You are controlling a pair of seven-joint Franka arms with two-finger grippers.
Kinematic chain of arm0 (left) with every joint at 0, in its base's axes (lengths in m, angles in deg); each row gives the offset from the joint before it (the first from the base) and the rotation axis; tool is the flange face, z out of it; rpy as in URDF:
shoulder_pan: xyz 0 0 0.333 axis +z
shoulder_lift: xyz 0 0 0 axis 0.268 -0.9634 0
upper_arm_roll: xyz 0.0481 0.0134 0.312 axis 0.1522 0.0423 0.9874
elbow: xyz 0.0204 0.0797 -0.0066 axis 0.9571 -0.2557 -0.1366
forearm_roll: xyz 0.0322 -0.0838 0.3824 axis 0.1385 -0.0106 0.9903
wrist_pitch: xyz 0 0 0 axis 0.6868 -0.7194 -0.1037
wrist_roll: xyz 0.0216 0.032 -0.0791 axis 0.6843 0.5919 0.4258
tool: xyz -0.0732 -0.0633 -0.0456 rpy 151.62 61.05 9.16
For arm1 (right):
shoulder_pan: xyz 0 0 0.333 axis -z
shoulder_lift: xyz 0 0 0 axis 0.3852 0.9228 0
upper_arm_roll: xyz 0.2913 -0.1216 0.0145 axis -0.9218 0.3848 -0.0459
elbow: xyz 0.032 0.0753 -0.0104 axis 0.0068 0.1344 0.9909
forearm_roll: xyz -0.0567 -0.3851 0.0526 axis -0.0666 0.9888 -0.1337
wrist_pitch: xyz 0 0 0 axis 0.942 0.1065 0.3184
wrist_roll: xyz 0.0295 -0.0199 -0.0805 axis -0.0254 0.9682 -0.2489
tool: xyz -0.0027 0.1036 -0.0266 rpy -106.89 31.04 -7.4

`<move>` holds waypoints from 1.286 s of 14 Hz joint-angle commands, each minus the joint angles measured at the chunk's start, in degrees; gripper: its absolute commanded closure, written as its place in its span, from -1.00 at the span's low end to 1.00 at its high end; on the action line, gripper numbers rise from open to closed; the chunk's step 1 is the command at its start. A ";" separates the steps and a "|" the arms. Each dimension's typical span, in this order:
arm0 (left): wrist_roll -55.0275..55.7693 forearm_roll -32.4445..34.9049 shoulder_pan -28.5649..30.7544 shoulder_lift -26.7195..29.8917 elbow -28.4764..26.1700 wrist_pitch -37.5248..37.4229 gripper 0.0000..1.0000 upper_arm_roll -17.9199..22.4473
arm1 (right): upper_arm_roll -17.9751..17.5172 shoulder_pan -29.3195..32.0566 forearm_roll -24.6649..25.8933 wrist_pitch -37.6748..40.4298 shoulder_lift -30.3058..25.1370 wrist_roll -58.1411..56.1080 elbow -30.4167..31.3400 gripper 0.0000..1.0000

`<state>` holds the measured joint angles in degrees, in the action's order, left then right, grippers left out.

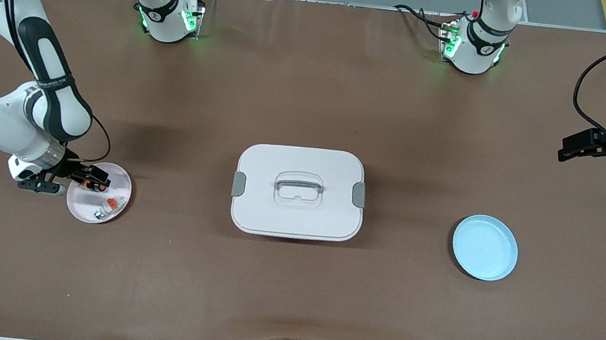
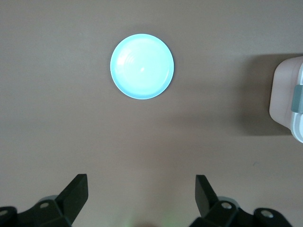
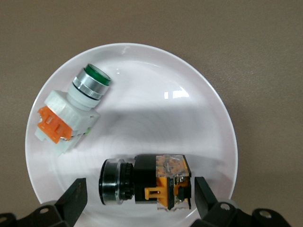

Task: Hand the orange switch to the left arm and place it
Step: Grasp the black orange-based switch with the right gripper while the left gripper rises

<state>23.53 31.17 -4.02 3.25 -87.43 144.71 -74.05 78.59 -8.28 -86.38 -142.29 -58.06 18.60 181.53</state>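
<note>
Brown surface (image 1: 289,294) seen from a high camera facing two white robot arms, whose bases stand along its upper edge. At the middle sits the box (image 1: 298,192), a large white rounded container with grey latches on its two short sides and a recessed handle in its lid. Toward the right arm's end of the surface lies a pale pink plate (image 1: 118,203) holding two small parts. One is the orange switch (image 3: 144,182), a black cylindrical body with an orange and clear block at one end, lying on its side on the plate. The other is a white-grey part (image 3: 71,113) with an orange tab and a green button in a silver ring, also on its side, apart from the switch and nearer to the front camera. The right hand (image 3: 140,201) is down at the plate with its two black fingers spread apart, one on either side of the orange switch, not yet clamped on it; whether they touch it cannot be told. Toward the left arm's end of the surface lies a light blue plate (image 1: 485,248), well apart from the box. The left hand (image 2: 140,196) waits in the air above the bare surface near that plate, fingers wide apart and holding nothing.
</note>
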 commanded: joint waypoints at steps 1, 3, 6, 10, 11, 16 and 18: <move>-0.80 -1.03 0.34 -0.05 0.89 -0.75 -1.00 -0.18 | 0.00 -0.31 -1.47 -0.44 0.48 -1.31 -0.28 -1.00; -0.81 -1.03 0.16 -0.05 0.80 -0.75 -1.00 -0.18 | 0.00 -0.23 -1.47 -0.35 0.48 -1.31 -0.37 -1.00; -0.63 -1.12 -0.45 0.03 0.97 -0.75 -1.00 -0.61 | 0.00 -0.14 -1.47 -0.27 0.39 -3.40 -0.37 -0.08; 0.51 -4.87 -0.63 0.56 1.33 -0.75 -1.00 -2.81 | 0.00 0.48 -1.55 0.35 0.39 -5.18 -0.72 1.00; 1.38 -8.21 -0.54 0.56 1.33 -0.75 -1.00 -2.82 | 0.00 0.48 -1.55 0.26 0.39 -5.18 -0.72 1.00; 3.06 -13.15 -0.80 0.47 1.33 -0.66 -1.00 -2.99 | 0.00 0.39 -1.55 0.44 0.39 -5.09 -0.81 1.00; 2.97 -13.51 -0.80 0.39 1.33 -0.57 -1.00 -2.99 | 0.00 0.39 -1.55 0.61 0.39 -4.92 -1.07 1.00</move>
<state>25.83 18.76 -5.03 3.44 -86.72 144.71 -76.70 78.80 -8.20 -86.59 -142.25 -58.03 14.97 181.40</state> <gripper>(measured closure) 0.000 0.273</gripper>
